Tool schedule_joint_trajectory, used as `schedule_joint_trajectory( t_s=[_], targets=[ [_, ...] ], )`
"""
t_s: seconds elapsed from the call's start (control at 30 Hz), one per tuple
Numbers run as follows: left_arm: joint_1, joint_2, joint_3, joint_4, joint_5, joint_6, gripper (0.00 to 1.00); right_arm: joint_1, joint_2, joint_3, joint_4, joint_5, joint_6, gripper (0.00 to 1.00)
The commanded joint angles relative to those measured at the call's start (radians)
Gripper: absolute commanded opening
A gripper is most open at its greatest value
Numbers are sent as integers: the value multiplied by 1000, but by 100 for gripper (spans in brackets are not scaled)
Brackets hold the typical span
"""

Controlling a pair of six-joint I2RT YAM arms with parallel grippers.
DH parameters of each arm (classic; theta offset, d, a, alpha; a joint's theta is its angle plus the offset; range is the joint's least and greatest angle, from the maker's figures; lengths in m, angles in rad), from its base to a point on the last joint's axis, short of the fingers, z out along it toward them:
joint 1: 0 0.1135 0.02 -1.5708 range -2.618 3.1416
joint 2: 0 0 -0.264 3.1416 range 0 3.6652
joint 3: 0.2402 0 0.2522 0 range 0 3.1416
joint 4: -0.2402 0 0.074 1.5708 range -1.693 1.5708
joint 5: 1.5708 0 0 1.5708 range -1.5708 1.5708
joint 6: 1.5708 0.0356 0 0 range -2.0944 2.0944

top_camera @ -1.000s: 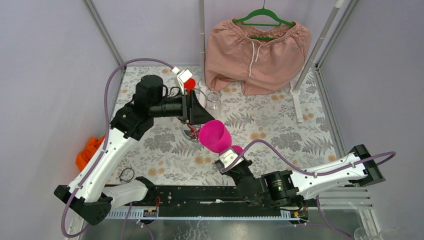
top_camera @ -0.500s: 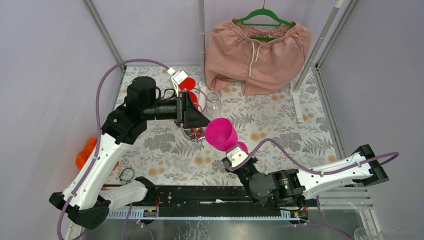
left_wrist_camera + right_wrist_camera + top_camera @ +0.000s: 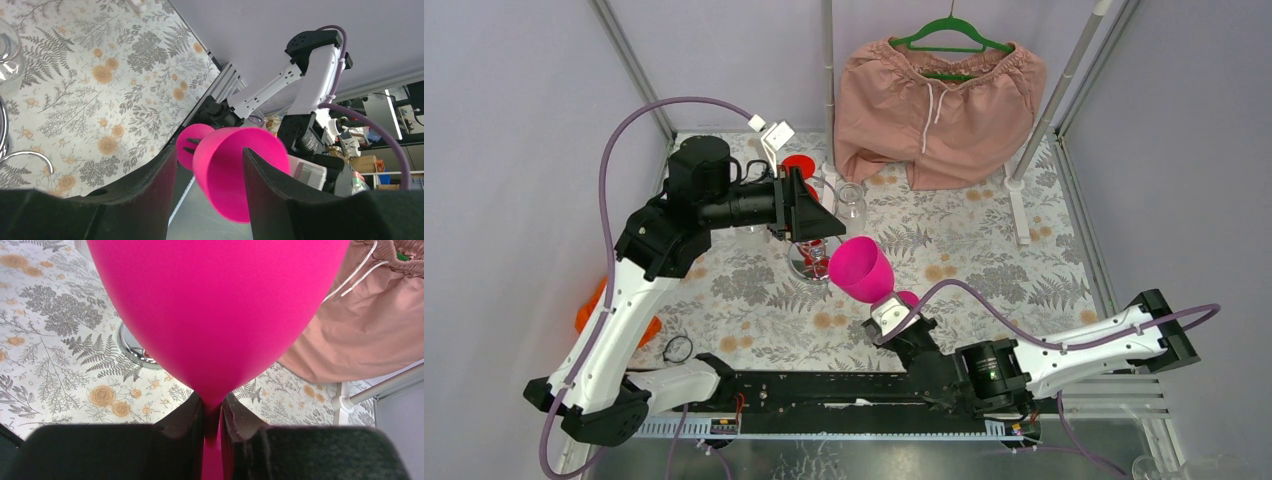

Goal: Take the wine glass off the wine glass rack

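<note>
Wine glass (image 3: 861, 270): pink, apparently free of the rack (image 3: 807, 260), just to its right. Stem pinched in right gripper (image 3: 212, 412), bowl uppermost, axis tilted toward rack. Left gripper (image 3: 829, 225): over rack, fingers spread, empty. Right arm nearer.

The left gripper (image 3: 822, 215) hides most of the wine glass rack (image 3: 807, 265) mid-frame. The pink wine glass's bowl is wholly in frame.

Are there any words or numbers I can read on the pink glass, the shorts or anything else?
None can be read.
The pink wine glass is plain.
The shorts carry no print.
The boxes far off in the left wrist view are too blurred to read.
</note>
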Motion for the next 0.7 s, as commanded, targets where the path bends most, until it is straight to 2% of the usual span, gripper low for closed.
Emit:
schedule_joint_trajectory(
  t_s=[0.0,0.2,0.67],
  targets=[
    [-2,1,-15,-61,-41,47,57,-3,-49,38,44,20,-9,0],
    [-5,-22,-78,-44,-2,40,57,-6,-34,38,121,5,-95,0],
    [-24,-92,-171,5,74,1,57,-97,-7,35,158,-82,-93,0]
  ],
)
